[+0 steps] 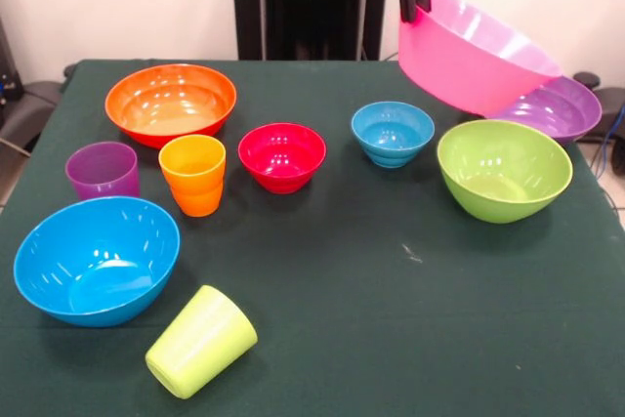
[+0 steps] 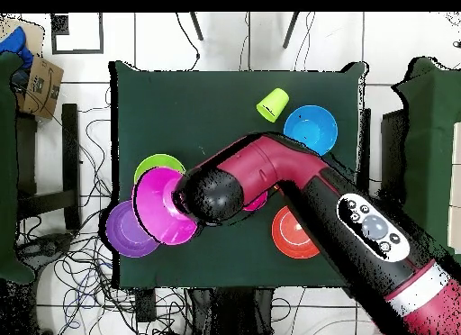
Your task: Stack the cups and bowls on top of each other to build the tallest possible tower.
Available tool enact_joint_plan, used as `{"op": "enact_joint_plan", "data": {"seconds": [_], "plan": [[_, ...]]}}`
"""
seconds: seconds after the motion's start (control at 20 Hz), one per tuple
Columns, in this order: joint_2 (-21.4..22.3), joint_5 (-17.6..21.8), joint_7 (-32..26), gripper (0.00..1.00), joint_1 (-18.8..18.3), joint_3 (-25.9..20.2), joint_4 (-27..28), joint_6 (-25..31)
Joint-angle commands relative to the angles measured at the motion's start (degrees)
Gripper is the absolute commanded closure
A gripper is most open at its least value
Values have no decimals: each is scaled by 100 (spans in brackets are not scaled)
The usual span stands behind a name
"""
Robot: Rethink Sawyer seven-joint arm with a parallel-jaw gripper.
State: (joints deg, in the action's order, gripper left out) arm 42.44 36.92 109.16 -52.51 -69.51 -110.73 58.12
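My gripper (image 1: pixel 415 2) is shut on the rim of the big pink bowl (image 1: pixel 474 56), which hangs tilted in the air above the purple bowl (image 1: pixel 564 109). In the overhead view my arm hides the gripper, and the pink bowl (image 2: pixel 158 205) overlaps the purple bowl (image 2: pixel 124 232). The lime green bowl (image 1: pixel 503 168), small light blue bowl (image 1: pixel 393 132), small red bowl (image 1: pixel 281 155), orange bowl (image 1: pixel 171 103) and blue bowl (image 1: pixel 96 259) stand apart on the table. The orange cup (image 1: pixel 193 173) and purple cup (image 1: pixel 103 171) stand upright. The lime green cup (image 1: pixel 200 341) lies on its side. No tower shows.
The table has a dark green cloth (image 1: pixel 410 319). My arm (image 2: pixel 297 183) crosses the table's middle in the overhead view and hides the small bowls and two of the cups there. Cables lie on the floor around the table.
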Motion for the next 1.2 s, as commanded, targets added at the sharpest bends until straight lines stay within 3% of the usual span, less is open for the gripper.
{"op": "enact_joint_plan", "data": {"seconds": [0.05, 0.3, 0.7, 1.2], "plan": [[-465, 439, -1834, 100, 121, 530, 705, 350], [-586, 481, -2094, 100, 4, 489, 836, 307], [-1221, 571, -3352, 100, -132, 372, 1404, 404], [-1328, 555, -3885, 100, -396, 557, 1436, 327]]}}
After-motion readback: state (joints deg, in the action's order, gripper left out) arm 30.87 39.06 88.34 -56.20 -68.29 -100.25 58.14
